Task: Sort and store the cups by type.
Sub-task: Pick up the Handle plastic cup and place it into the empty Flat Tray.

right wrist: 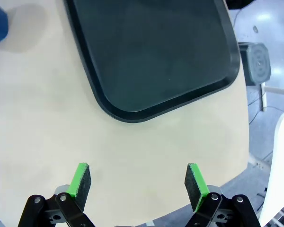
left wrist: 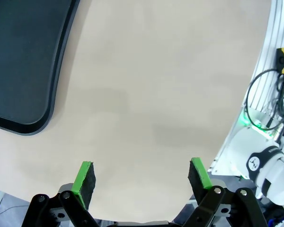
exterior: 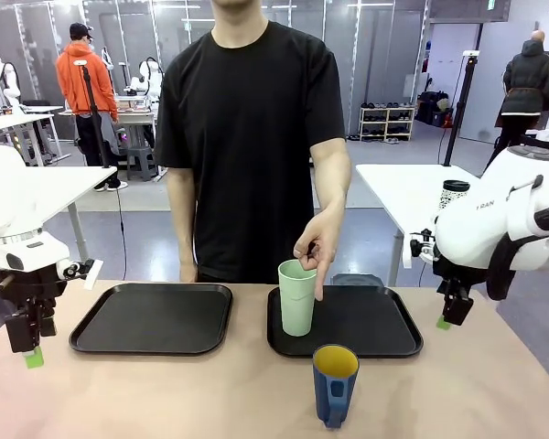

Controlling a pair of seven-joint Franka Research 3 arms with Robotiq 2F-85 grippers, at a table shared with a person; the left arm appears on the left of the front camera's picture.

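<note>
On my front feed the mint-green tumbler stands upright on the left side of the right tray. The person's hand reaches down from the far side. Its fingers sit at the tumbler's rim, with one finger running down the cup's right flank. I think they are touching the rim, though the angle doesn't let me be sure of a proper hold.

The dark blue mug is off the trays. It stands upright on the bare bench just in front of the right tray's near edge, with its yellow inside showing and its handle turned towards my camera. The left tray lies well to the left of both cups.

My left gripper hangs over open bench beside the left tray's near corner. Its jaws are spread wide, with nothing between the green pads. My right gripper is likewise released and carrying nothing. It is poised over the bench off the right tray's rounded corner, well apart from the cups. In the right wrist feed a blue smear sits at the top left edge of the picture. I take it for the mug, but it is too cropped to be certain.
</note>
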